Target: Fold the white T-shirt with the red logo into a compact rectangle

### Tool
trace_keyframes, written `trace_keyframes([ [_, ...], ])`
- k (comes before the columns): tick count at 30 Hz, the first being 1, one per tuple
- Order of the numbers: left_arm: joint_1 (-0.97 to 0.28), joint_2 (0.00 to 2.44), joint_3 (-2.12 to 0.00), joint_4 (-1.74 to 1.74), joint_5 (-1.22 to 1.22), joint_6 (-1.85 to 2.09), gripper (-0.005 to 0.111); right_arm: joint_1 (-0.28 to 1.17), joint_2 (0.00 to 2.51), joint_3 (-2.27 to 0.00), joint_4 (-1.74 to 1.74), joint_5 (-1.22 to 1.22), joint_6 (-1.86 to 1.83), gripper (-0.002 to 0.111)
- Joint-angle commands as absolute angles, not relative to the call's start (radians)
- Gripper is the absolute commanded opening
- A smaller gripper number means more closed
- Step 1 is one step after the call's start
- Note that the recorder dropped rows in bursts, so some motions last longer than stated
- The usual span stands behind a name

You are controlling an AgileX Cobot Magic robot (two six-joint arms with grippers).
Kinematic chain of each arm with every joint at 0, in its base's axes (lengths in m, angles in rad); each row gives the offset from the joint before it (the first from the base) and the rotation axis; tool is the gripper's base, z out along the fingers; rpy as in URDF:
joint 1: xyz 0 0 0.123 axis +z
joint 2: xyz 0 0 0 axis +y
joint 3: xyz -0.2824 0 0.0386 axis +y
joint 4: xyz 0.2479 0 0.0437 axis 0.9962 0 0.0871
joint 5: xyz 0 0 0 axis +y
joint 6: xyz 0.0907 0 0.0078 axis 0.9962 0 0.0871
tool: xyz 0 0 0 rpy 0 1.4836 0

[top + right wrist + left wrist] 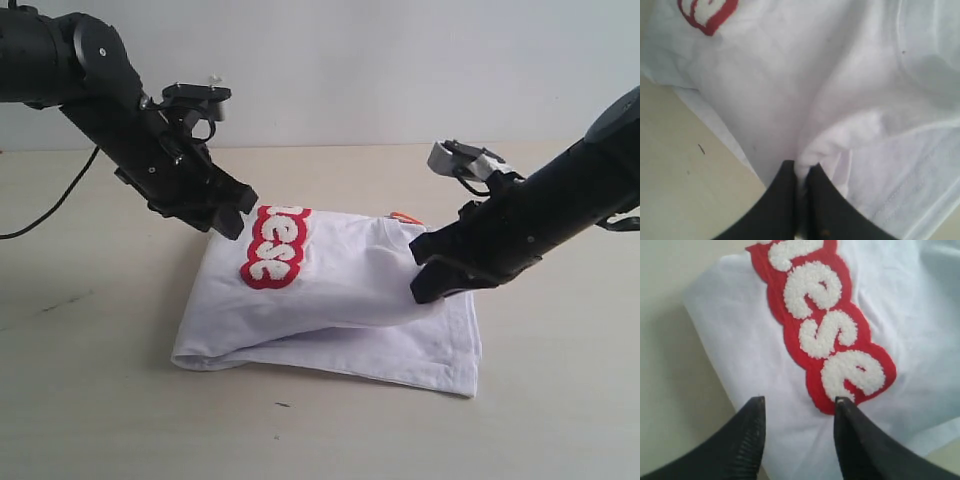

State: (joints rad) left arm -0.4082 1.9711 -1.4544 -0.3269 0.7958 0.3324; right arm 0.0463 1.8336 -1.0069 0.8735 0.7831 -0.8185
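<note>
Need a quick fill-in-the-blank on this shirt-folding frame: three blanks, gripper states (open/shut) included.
1. The right gripper is ____ on a pinched fold of the white T-shirt.
2. The left gripper sits over the shirt with its jaws ____, gripping nothing.
3. The logo has fuzzy white lettering on a ____ background.

Missing words: shut; open; red.

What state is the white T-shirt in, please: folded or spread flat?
Partly folded: the white T-shirt lies in stacked layers, its upper layer pinched by the shut right gripper.
</note>
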Motion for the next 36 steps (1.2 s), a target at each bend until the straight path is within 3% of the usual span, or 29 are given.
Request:
trace_keyframes([
  [1,-0.409,1.966,-1.442,-0.361,0.789,0.335,0.044,0.046,1.865,-0.998,0.83,0.771,-0.756,0.006],
  [9,-0.409,2.012,-1.438,-0.386,0.809,0.335,0.044,0.046,1.85,-0.996,0.828,0.794,-0.754,0.049],
  [12,-0.409,2.043,-1.433,-0.39,0.81,0.336,0.044,0.046,1.834,-0.996,0.826,0.794,-0.754,0.056],
  [27,-0.409,2.164,-1.431,-0.442,0.808,0.387,0.044,0.046,1.729,-0.996,0.995,0.737,-0.825,0.049],
  [36,-0.409,2.164,-1.431,-0.469,0.813,0.387,0.044,0.111,1.855,-0.996,1.055,0.649,-0.985,0.014],
])
